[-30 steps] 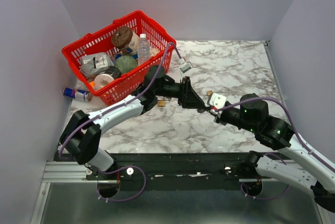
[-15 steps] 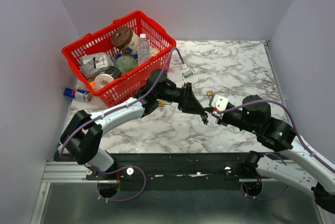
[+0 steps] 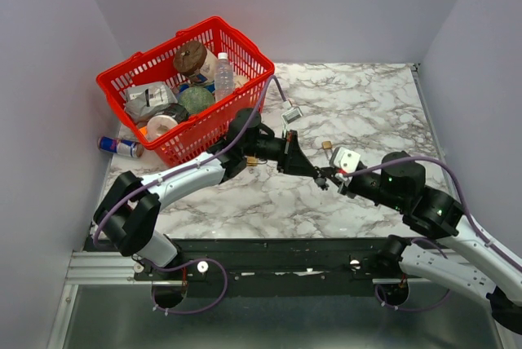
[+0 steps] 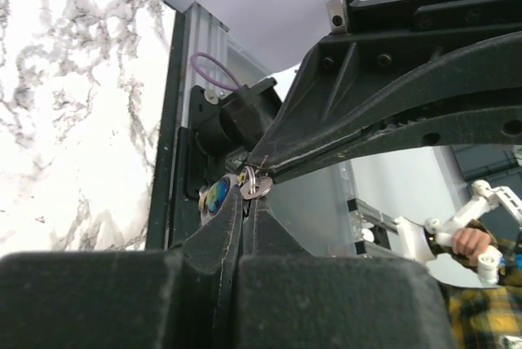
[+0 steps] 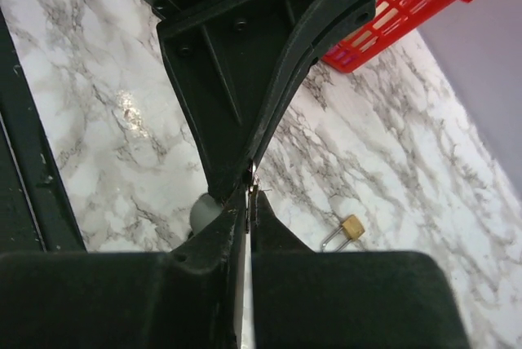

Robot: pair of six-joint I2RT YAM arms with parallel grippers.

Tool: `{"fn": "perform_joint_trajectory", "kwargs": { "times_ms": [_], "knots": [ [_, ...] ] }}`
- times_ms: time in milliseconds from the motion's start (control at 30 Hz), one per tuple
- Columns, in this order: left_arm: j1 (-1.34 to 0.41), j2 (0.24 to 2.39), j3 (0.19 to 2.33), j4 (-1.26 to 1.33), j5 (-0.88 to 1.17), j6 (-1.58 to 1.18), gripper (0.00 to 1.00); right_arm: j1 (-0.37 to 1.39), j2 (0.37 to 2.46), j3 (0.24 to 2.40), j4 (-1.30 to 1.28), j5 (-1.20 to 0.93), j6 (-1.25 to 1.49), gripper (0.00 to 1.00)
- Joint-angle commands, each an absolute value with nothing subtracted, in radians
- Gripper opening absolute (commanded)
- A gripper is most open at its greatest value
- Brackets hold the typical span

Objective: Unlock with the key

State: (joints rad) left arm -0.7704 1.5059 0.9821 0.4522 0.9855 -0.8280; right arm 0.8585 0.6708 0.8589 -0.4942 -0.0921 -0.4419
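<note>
Above the worktop (image 3: 367, 112), our left pincer (image 4: 243, 204) and right pincer (image 5: 249, 212) meet, both pinched on the key (image 4: 254, 184): tiny, dark, silver-ringed.

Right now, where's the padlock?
The padlock lies on the marble table near the top view's centre, just beyond where the left pincer and right pincer meet tip to tip, apart from both.

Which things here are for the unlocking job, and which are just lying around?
For the job: key, pinched where the two grippers meet; brass padlock on the table.
Lying about: red basket of groceries; drink can beside it.
</note>
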Motion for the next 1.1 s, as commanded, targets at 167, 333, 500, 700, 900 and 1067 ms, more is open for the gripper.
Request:
{"fn": "perform_joint_trajectory", "kwargs": {
  "times_ms": [167, 333, 500, 700, 900, 1067],
  "knots": [
    [-0.781, 1.381, 0.963, 0.233, 0.803, -0.543, 0.0, 0.857, 0.604, 0.775, -0.381, 0.121, -0.081, 0.47],
    [-0.781, 1.301, 0.925, 0.207, 0.675, -0.459, 0.0, 0.857, 0.571, 0.727, -0.311, 0.228, 0.309, 0.53],
    [-0.785, 1.252, 0.919, 0.135, 0.537, -0.367, 0.0, 0.857, 0.546, 0.674, -0.2, 0.218, 0.776, 0.53],
    [-0.819, 1.223, 0.928, 0.041, 0.354, -0.295, 0.0, 0.859, 0.549, 0.575, -0.008, 0.173, 0.957, 0.51],
    [-0.825, 1.221, 0.92, 0.058, 0.365, -0.319, 0.0, 0.859, 0.601, 0.604, -0.009, 0.164, 0.943, 0.49],
    [-0.825, 1.22, 0.916, 0.078, 0.402, -0.334, 0.0, 0.857, 0.632, 0.612, -0.009, 0.215, 0.882, 0.46]
  ]
}}
